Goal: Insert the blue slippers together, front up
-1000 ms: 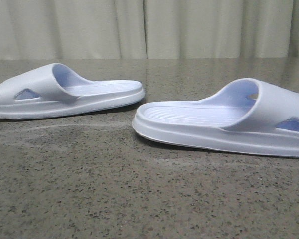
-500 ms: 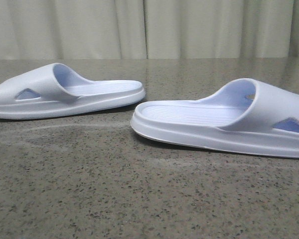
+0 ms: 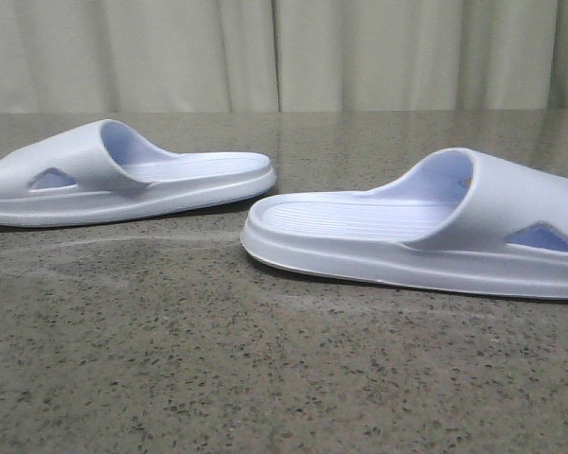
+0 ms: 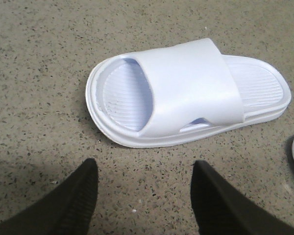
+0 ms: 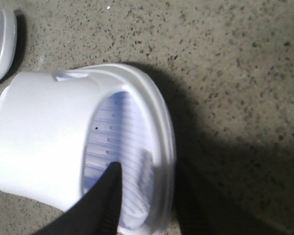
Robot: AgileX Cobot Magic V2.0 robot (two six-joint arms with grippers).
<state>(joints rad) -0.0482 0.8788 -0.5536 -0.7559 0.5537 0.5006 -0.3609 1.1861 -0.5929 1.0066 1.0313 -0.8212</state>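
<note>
Right hand (image 5: pixel 147 205): one dark finger is inside the right slipper (image 3: pixel 426 236), the other outside its toe rim, so it seems to pinch the rim.
Left hand (image 4: pixel 144 196): wide open, holding nothing, just beside the left slipper (image 4: pixel 186 93).
Where: both slippers lie sole-down on the speckled bench (image 3: pixel 265 378), heels near each other but apart.
Feel: they look like light, squashy foam, a bit bendy.
Best hold: likely the thick rim or the wide strap, pinched firmly so it won't flop.
</note>
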